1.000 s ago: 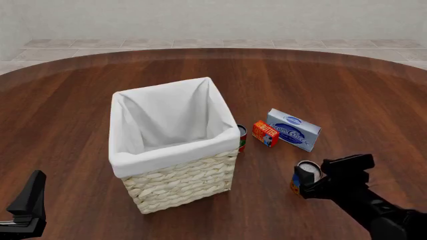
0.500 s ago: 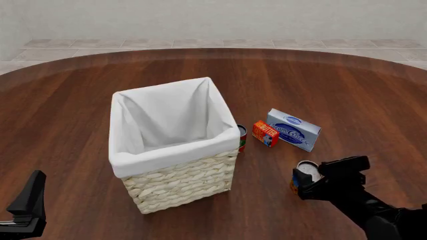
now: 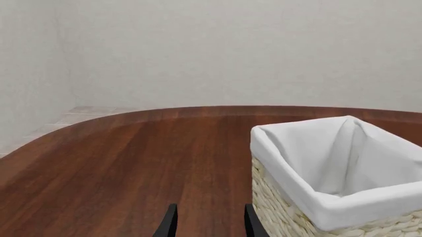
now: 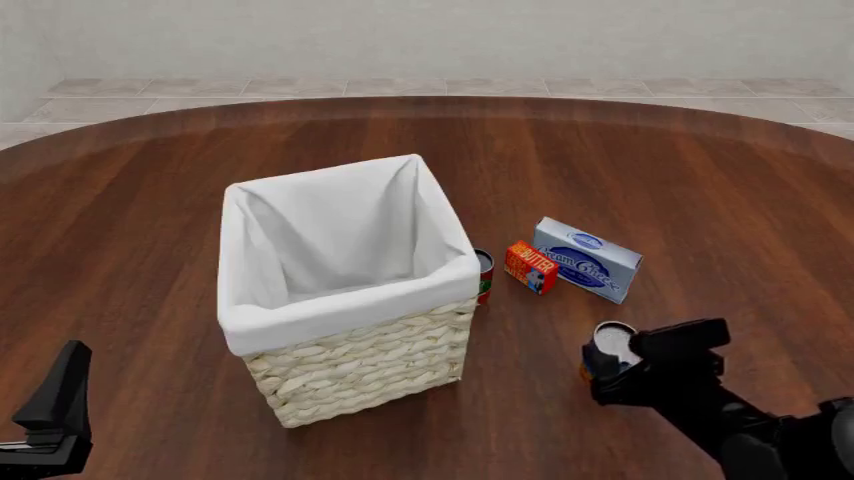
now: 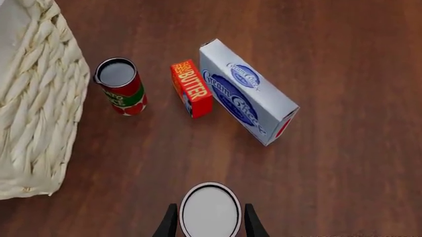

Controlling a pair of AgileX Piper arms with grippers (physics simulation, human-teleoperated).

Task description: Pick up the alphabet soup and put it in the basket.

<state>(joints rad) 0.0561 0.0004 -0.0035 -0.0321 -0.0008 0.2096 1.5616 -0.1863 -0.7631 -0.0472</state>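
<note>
nearby, butter box [image 5: 191, 88], cream cheese box [image 5: 245, 91]; right end effector [image 5: 209, 223] spread around alphabet soup [image 5: 209, 211], grip unclear.

Lighting is even, bright, diffuse, no clear source direction. Renders are sharp edge to edge, no blur, no lens distortion. Wooden table [image 4: 694, 170] has a soft sheen, no hard glare. Only faint contact shadows under the basket [image 4: 360, 365]; its white lining [image 4: 334, 240] shows gentle fold shading.
</note>
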